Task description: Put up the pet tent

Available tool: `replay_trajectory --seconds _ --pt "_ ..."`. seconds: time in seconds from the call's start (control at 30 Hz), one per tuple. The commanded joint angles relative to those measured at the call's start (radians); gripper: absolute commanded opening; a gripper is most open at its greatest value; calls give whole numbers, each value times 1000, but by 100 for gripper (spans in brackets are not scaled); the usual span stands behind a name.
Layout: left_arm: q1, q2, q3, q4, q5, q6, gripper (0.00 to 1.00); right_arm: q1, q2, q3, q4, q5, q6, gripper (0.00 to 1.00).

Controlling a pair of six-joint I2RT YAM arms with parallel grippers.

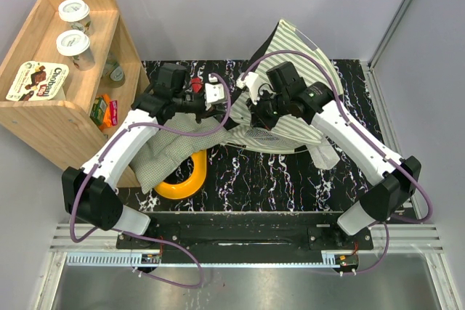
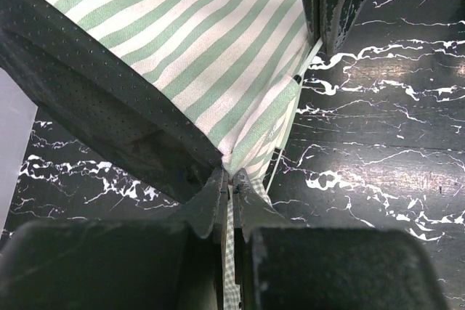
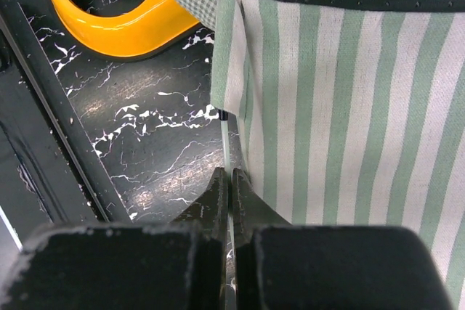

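Observation:
The pet tent (image 1: 301, 52), green-and-white striped fabric, lies partly raised at the middle and back right of the table. My left gripper (image 1: 212, 105) is shut on a corner of the tent (image 2: 218, 56). In the left wrist view the gripper (image 2: 231, 179) has a strip of checked fabric between its jaws. A thin pole (image 2: 290, 117) runs beside that corner. My right gripper (image 1: 256, 112) is shut on a thin translucent pole (image 3: 227, 143) at the tent's striped edge (image 3: 341, 107). In the right wrist view the gripper (image 3: 230, 176) has the pole running between its jaws.
A small-checked cushion (image 1: 163, 152) lies under the left arm, over a yellow ring (image 1: 185, 181), which also shows in the right wrist view (image 3: 116, 23). A wooden shelf (image 1: 43, 117) with cups and snacks stands at the left. The table top (image 1: 276, 176) is black marble.

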Motion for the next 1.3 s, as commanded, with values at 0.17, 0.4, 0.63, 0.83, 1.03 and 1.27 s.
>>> replay_trajectory --seconds 0.17,0.4,0.63,0.83,1.03,1.27 --pt "38 -16 76 -12 -55 0 0 -48 -51 -55 -85 134 4 0" --pt "41 -16 73 -12 -59 0 0 -62 -63 -61 -85 120 1 0" --pt "39 -19 73 -14 -58 -3 0 -62 -63 -57 -87 103 -4 0" --pt "42 -14 73 -18 -53 0 0 -71 -86 -63 -85 106 -1 0" --pt "42 -17 73 -18 -50 -3 0 -71 -80 -57 -85 100 -2 0" --pt "41 -24 75 -20 -36 -8 0 -72 -53 -48 -81 72 -2 0"
